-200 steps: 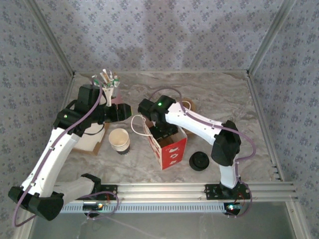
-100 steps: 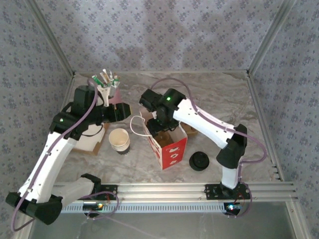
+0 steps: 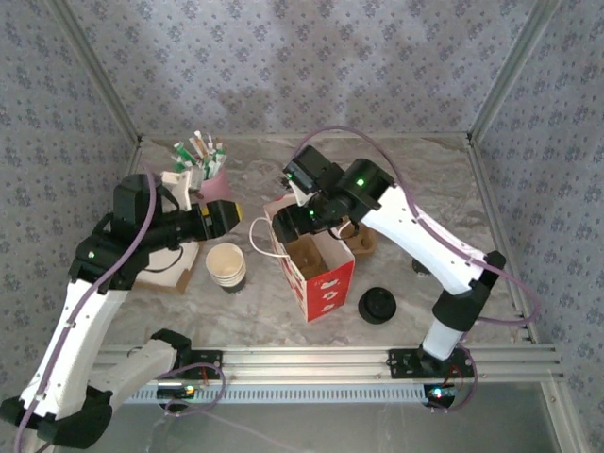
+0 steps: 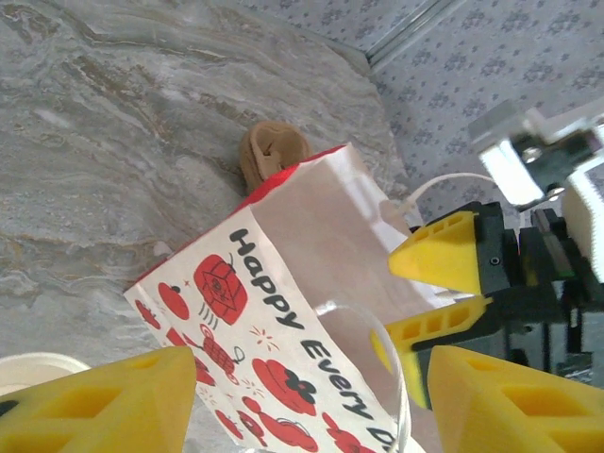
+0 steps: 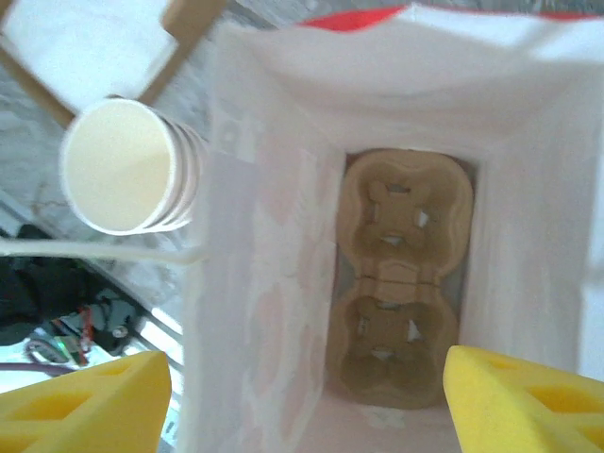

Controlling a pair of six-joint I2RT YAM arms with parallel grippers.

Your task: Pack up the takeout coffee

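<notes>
Right gripper (image 5: 310, 382), spread wide and empty, hung over the open paper bag (image 3: 319, 274), higher than a second earlier. Left gripper (image 4: 311, 396), also spread, was nearer the upright stack of paper cups (image 3: 226, 266) on the desk (image 3: 425, 179) left of the bag; a black lid (image 3: 377, 305) lay right of the bag.

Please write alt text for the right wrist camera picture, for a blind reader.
Looking straight down into an open, red-rimmed paper bag with a brown moulded-pulp two-cup carrier lying flat on its bottom. Outside the bag, at the picture's left, stands a lidless stack of white paper cups; the right gripper hovers open, yellow fingertips in the lower corners.
</notes>
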